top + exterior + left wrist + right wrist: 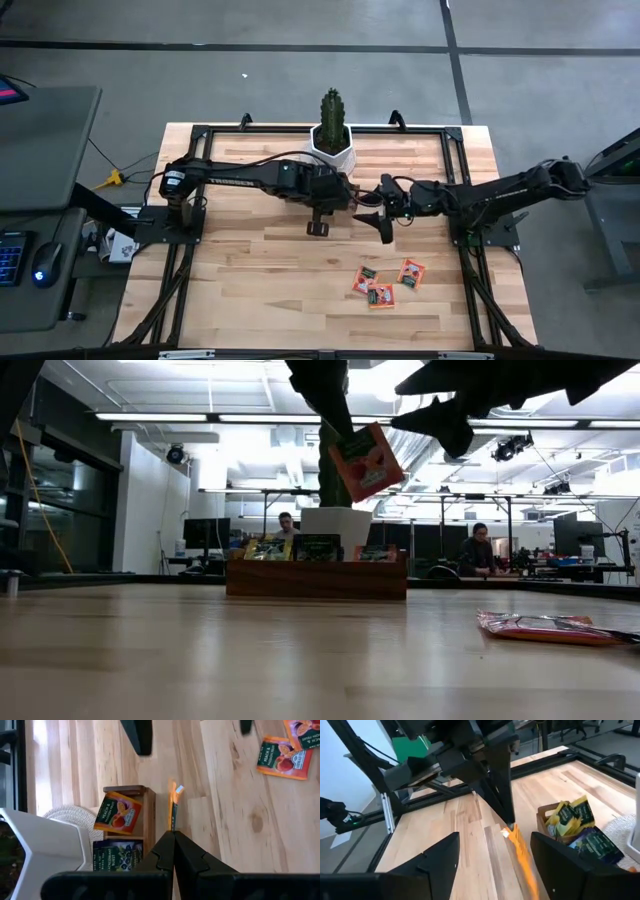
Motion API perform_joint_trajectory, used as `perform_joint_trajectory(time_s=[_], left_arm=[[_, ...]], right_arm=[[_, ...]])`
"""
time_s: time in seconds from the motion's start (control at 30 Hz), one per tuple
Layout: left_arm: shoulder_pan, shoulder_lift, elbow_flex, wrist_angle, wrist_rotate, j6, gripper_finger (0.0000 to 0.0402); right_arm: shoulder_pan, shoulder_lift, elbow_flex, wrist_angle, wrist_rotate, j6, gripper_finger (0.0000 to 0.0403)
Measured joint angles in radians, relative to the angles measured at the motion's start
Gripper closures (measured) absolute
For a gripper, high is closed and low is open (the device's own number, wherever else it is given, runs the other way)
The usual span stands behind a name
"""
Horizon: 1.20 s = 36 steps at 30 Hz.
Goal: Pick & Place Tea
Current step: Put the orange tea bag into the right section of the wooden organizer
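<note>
1. My left hand (318,228) pinches one orange-red tea sachet (366,461) by its upper edge, fingers (172,851) closed flat on it; held so, the sachet hangs on edge and can slide into a slot.
2. The sachet hangs in the air above the bench (250,290), tilted, near the wooden tray (316,577) but not yet over a compartment.
3. My right hand (385,228) sits just to the right of the left, fingers (440,857) spread wide and empty with the sachet between them, as if before or after a handover or to steady it; which, I cannot tell.
4. The tray stands at the far side beside the white planter (331,145); its compartments hold upright sachets sorted by colour: yellow-green (570,813), dark blue (115,856), orange-red (117,813).
5. Loose orange-red sachets (384,281) lie flat at the near right, awaiting pickup.
6. Judgement: handover or steadying step; I cannot tell which hand moves next.
</note>
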Motion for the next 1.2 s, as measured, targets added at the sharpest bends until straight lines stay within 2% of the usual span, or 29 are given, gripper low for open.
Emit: perform_joint_trajectory(time_s=[0.37,0.63,0.9,1.2], left_arm=[[0.0,0.0,0.0,-0.009,-0.003,0.004,0.0401],[0.0,0.0,0.0,-0.008,-0.001,0.004,0.0401],[0.0,0.0,0.0,-0.007,0.002,0.004,0.0401],[0.0,0.0,0.0,-0.007,0.002,0.004,0.0401]], right_arm=[[-0.012,0.147,0.0,0.136,-0.014,-0.004,0.0176],[-0.012,0.192,0.0,0.188,0.023,-0.007,0.0191],[-0.039,0.192,0.0,0.203,0.034,-0.009,0.0232],[-0.051,0.191,0.0,0.2,-0.016,-0.008,0.0289]])
